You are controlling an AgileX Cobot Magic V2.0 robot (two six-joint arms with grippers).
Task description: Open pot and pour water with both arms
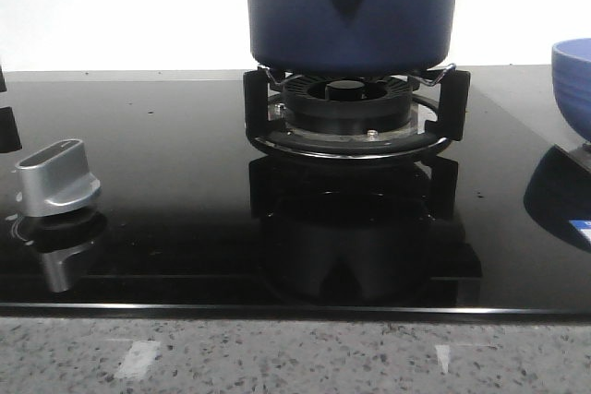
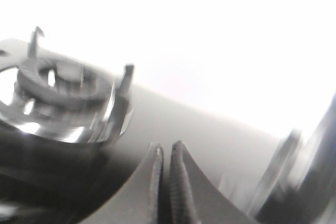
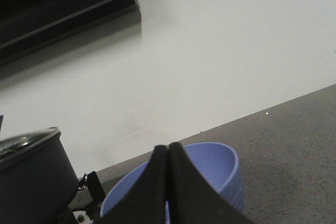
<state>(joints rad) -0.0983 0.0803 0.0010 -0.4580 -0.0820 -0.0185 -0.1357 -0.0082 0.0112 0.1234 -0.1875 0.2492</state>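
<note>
Two arms are needed here, and both sets of fingers are closed on nothing. The left fingers (image 2: 167, 182) are pressed together, with only a thin line between them. The right fingers (image 3: 168, 182) are also shut flat against each other.

The pot (image 1: 349, 8) stands on the burner grate (image 1: 355, 108) in the middle of the black glass stove top (image 1: 166, 173). Its pointed handle mount faces the front camera. In the right wrist view the pot (image 3: 29, 182) is off to one side of the right fingers, with a shiny lid rim (image 3: 26, 142) on top, and the blue bowl (image 3: 210, 169) lies directly beyond the fingertips. So the lid seems not removed yet.

The left wrist view is blurred. It shows a burner ring (image 2: 68, 98) ahead of the fingers, but no pot clearly, so I cannot tell which arm is nearer.

A silver knob (image 1: 57, 177) sits on the stove top. No readable writing or brand is visible.
</note>
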